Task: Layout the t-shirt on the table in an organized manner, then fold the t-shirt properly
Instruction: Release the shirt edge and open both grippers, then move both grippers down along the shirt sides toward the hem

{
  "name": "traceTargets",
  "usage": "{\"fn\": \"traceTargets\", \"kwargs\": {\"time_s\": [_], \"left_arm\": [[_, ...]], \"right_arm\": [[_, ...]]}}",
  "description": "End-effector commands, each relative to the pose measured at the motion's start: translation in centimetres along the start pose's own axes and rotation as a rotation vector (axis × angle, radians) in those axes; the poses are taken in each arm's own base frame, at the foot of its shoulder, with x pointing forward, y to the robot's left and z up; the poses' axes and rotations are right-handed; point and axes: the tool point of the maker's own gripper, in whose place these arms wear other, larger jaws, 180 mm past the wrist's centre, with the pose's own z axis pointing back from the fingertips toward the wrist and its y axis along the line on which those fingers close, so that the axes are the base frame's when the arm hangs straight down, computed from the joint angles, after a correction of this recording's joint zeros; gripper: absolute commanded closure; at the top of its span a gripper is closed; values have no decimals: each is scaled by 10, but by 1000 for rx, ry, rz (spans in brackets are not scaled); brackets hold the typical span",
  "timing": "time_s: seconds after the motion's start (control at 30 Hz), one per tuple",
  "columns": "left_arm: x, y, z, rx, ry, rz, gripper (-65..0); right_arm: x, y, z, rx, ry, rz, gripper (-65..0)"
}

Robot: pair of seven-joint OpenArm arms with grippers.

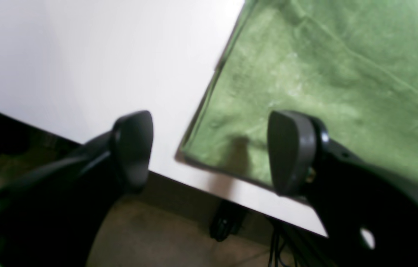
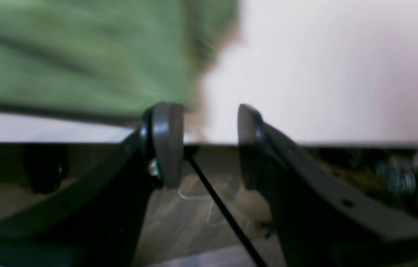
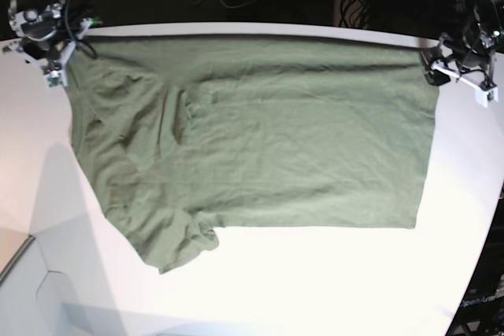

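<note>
My olive-green t-shirt [image 3: 260,139] lies spread on the white tabletop [image 3: 331,281], its long axis running side to side across the base view, one long edge close along the far rim. My two arms sit at that far rim, one at each far corner of the cloth.

My left gripper [image 1: 209,152] has its jaws wide apart and holds nothing. In the left wrist view a corner of the shirt lies flat on the tabletop between and just beyond the two pads, near the tabletop's edge, with bare white surface to one side of it. In the base view this gripper [image 3: 461,76] hovers at the shirt's far corner on that view's right.

My right gripper [image 2: 209,144] has its jaws parted more narrowly, with only open air and the tabletop's rim between them; nothing is clamped. The view is blurred, but green cloth lies up and off to one side of the gap, not inside it. In the base view it [image 3: 51,33] sits at the far corner on that view's left, where the fabric is bunched and wrinkled.

I judge the layout nearly done: the body is flat, but the left-of-view end is rumpled and folded on itself. My right arm is the nearer one to smooth that end before any fold.
</note>
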Motion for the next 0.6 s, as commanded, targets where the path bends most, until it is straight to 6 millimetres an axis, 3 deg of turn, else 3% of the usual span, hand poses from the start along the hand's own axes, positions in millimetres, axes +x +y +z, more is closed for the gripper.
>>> {"fn": "traceTargets", "kwargs": {"time_s": [0.0,0.2,0.33,0.47,0.57], "left_arm": [[19,8,8,18,-56,-1,-467],[58,26,19,51,-169,70,-470],[91,28,27,54,-261,103,-471],[134,20,36,29,-365,125,-473],[165,9,41,-5,-435,139,-473]], "right_arm": [[11,-15,5,-41,-41,-26,-252],[10,-48,9,-122,-51,-134,-315],[30,-53,9,-130,-97,-151,-329],[84,-45,9,-100,-209,-103,-350],[136,-23,7,-39,-297,-15,-365]]}}
